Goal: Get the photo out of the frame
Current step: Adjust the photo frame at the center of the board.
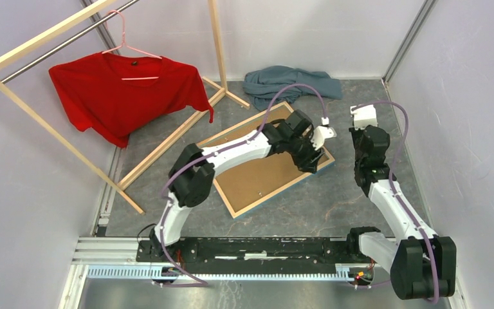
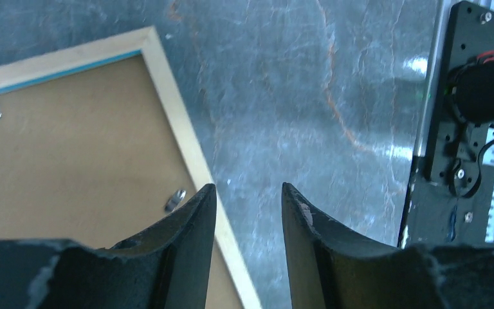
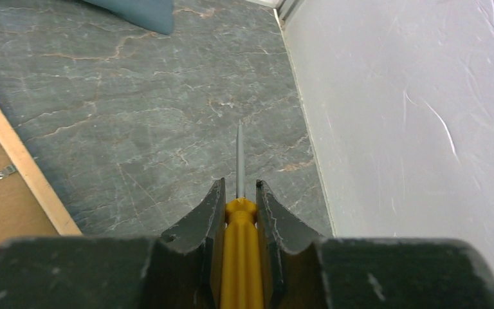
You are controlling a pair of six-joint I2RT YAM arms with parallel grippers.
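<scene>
The left claw [image 2: 247, 193] is spread and empty, hanging over a pale wood edge of the frame [image 2: 180, 129]. The frame lies flat and face-down, mid-worktop, with a thin blue rim showing. Its matte brown backing board [image 2: 71, 148] faces up, with a small metal clip [image 2: 175, 200] just beside that edge. The right claw [image 3: 239, 187] pinches a yellow-handled screwdriver [image 3: 239, 251], whose thin steel shaft points over bare, veined grey worktop [image 3: 167, 116]. That open strip runs between the frame's edge and the smooth white wall [image 3: 411, 129].
</scene>
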